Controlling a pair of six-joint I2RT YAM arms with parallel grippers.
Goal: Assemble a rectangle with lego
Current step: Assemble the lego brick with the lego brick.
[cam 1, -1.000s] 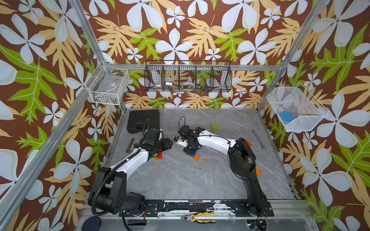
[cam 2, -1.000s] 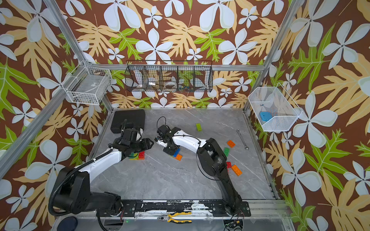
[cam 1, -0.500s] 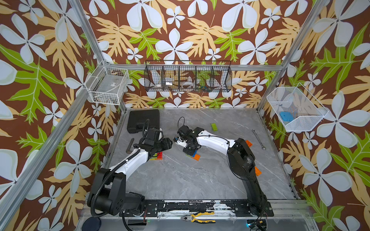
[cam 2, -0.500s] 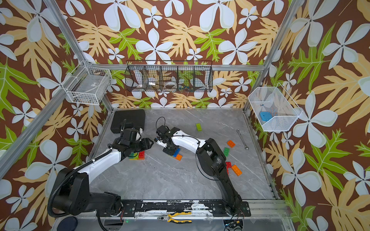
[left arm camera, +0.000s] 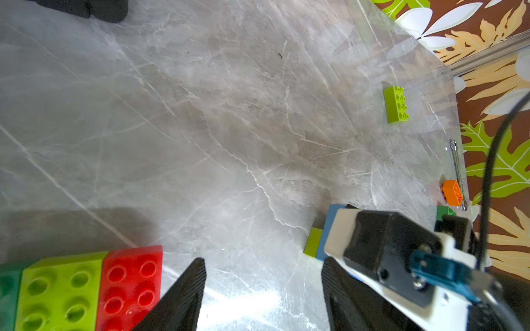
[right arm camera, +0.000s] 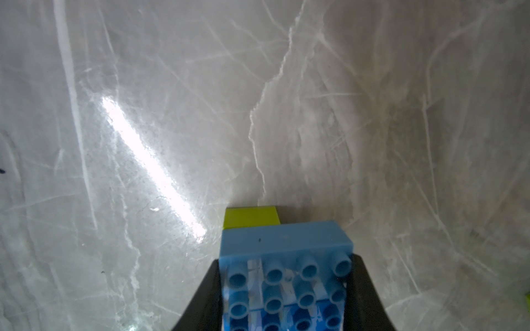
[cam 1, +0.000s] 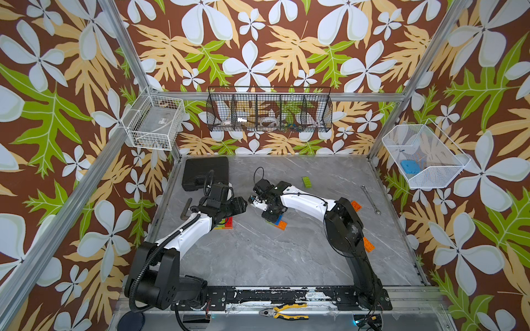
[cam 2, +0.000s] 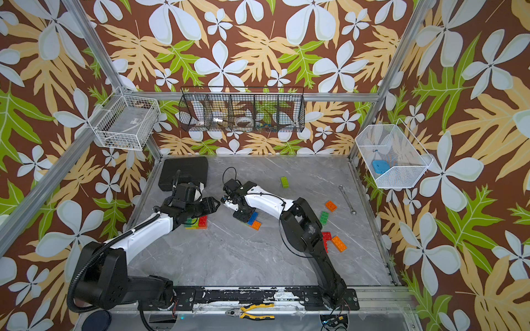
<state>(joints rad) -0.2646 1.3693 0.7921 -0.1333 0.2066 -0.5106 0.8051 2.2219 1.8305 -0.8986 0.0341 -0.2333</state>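
Jaws of right gripper (right arm camera: 286, 259) pinch blue brick (right arm camera: 286, 238); left gripper (left arm camera: 262, 260) gapes empty.

black case (cam 1: 198, 169), wrench (cam 1: 370, 199) and pliers (cam 1: 284, 311) lie well apart.

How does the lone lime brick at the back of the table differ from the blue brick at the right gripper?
The lime brick lies alone and free on the table; the blue brick sits between the fingers of the right gripper. The lime brick touches no other brick; the blue brick adjoins an orange brick. Both are studded, studs up.
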